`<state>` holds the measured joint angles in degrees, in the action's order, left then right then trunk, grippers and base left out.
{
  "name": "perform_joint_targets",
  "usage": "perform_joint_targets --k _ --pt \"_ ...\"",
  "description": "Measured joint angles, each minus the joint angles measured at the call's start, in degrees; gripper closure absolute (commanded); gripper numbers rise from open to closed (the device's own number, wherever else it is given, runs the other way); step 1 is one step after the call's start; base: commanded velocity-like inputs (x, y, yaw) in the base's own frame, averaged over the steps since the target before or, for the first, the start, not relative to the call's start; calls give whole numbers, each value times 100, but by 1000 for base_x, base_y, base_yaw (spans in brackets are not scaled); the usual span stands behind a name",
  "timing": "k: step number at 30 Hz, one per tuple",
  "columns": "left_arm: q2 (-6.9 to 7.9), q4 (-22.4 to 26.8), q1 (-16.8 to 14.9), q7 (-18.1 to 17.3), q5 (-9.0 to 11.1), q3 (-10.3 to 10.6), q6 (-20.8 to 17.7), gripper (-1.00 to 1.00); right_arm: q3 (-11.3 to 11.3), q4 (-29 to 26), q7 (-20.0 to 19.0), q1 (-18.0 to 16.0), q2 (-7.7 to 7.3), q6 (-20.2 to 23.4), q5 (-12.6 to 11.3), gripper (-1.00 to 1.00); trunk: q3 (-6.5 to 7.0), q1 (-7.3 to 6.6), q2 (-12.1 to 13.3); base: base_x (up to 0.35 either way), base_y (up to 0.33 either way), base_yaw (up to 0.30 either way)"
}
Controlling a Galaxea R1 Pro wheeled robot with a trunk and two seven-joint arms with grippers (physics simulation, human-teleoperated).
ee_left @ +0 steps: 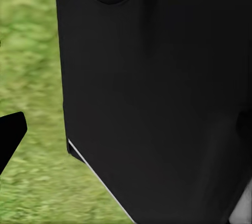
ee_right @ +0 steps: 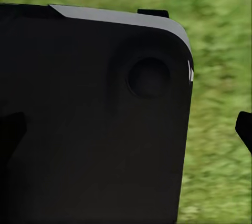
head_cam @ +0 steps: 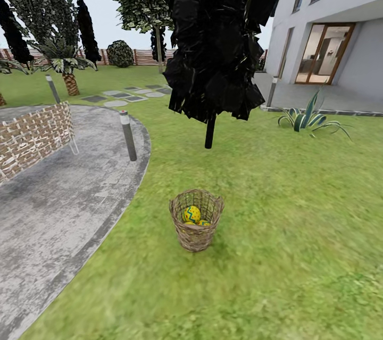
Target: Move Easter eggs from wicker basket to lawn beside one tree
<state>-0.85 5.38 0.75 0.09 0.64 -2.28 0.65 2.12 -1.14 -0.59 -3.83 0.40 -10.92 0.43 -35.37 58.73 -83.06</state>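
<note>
Fingers show as dark tips [ee_left: 10, 134] at each wrist view's edge over blurred grass; whether either gripper is wide or narrow, I cannot tell. Low centre of the head view, the wicker basket [head_cam: 196, 229] stands upright on the lawn [head_cam: 298, 255], open-weave and tapering, two patterned yellow Easter eggs [head_cam: 192, 214] visible inside. Directly beyond rises the tree [head_cam: 210, 131], dark angular foliage above.

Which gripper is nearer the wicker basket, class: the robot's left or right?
Cannot tell. Both wrist views look at a dark robot panel and the lawn; the wicker basket stands ahead on it, roughly centred in the head view.
</note>
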Motion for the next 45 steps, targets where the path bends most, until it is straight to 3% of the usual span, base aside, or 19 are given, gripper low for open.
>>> perform_joint_targets --k 5,8,13,15,19,22,24,26,28,29,30,31,33,36,37,39,45 --pt "67 20 -4 6 -1 -2 -31 -100 3 0 6 0 1 11 1 -100 0 0 0 0 0 0" --pt "320 79 -75 20 -2 -3 -72 -100 3 -5 -11 0 -1 26 -6 -100 1 0 0 0 0 0" --pt "583 529 -220 23 -14 -4 -113 -100 3 -14 -15 0 -9 21 5 -100 1 0 0 0 0 0" --pt "675 780 -299 25 -10 3 -323 -100 6 -23 -8 -2 -14 0 9 -100 2 0 0 0 0 0" --pt "637 1004 -1058 10 6 5 -565 -100 2 -30 -7 0 -11 3 8 -100 2 0 1 0 0 0" --pt "642 1228 -1533 -3 7 -1 -1341 -100 0 -32 -6 -1 -12 3 8 -100 2 0 1 0 0 0" --pt "638 1541 -1662 -4 7 -26 -1684 -100 -1 -32 -6 0 -13 3 9 -100 2 0 1 0 0 0" --pt "633 2579 -1790 -3 13 -354 -2278 -100 -1 -33 -1 0 -6 3 12 -100 3 0 1 0 0 0" --pt "636 3305 -1883 -16 14 -689 -2989 -100 -1 -37 -20 0 -15 12 9 -100 2 0 1 0 0 0" --pt "636 3806 -2028 -74 12 -929 -3530 -100 -1 -48 -20 0 -19 17 7 -100 2 0 1 0 0 0" --pt "626 4450 -2468 -407 27 -1170 -4224 -100 -1 -78 -19 -32 -32 59 7 -100 1 0 0 0 0 0" --pt "625 4563 -3037 -494 144 -1206 -4376 -100 -2 -85 -25 -57 -36 123 7 -100 3 0 1 0 0 0" --pt "633 4587 -3008 -547 309 -1228 -4462 -100 -1 -107 -29 -110 -37 254 6 -100 1 0 1 0 0 0" --pt "660 4597 -3260 -560 921 -1240 -4531 -100 -2 -358 -32 -204 -43 846 3 -100 2 0 1 0 0 0" --pt "663 4597 -3297 -555 1029 -1240 -4538 -100 -2 -441 -35 -216 -44 995 0 -100 2 0 1 0 0 0" --pt "671 4608 -3399 -540 1377 -1239 -4553 -100 -3 -854 -70 -248 -45 1666 -14 -100 2 0 1 0 0 0" --pt "637 4624 -3699 -546 1644 -1231 -4562 -100 -13 -2022 -442 -266 -46 3340 -35 -100 2 0 1 0 0 0"
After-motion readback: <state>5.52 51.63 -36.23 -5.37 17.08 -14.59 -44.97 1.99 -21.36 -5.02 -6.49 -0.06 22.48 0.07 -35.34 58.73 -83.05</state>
